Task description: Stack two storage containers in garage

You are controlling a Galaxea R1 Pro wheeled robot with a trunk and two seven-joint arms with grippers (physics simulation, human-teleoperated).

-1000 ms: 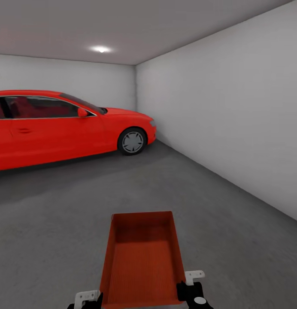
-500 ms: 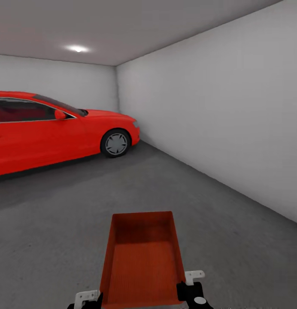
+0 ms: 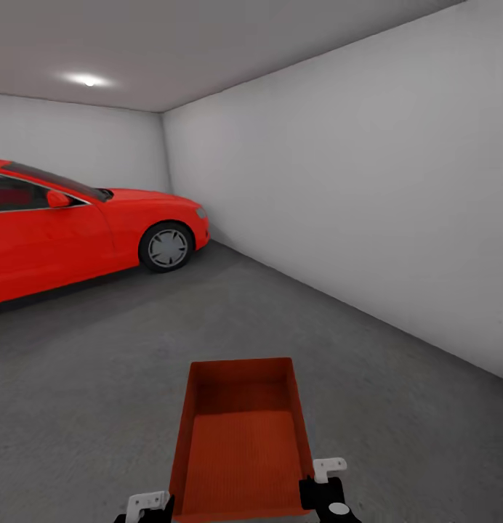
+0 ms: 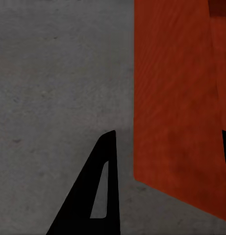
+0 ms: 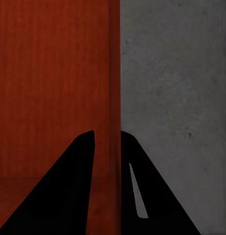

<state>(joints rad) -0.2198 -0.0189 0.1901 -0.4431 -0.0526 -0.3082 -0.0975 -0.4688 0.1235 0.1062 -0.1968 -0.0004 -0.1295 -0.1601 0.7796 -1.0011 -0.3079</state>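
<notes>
Out over the garage floor (image 3: pixel 99 378) the storage container (image 3: pixel 240 443) rides level, right gripper (image 5: pixel 108 139) pinching its side wall, left gripper (image 4: pixel 105 147) looks spread beside the other wall, probably so it can go straight down flat

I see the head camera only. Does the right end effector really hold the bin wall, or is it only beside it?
Observer: In the right wrist camera, the right end effector straddles the wall of the bin, with one finger inside and one outside, both close against it.
Operator: And the left one?
Observer: In the left wrist camera, the left end effector has one finger outside the wall, with a strip of floor showing between them. The other finger barely shows at the picture's edge, so I cannot confirm its grip.
</notes>
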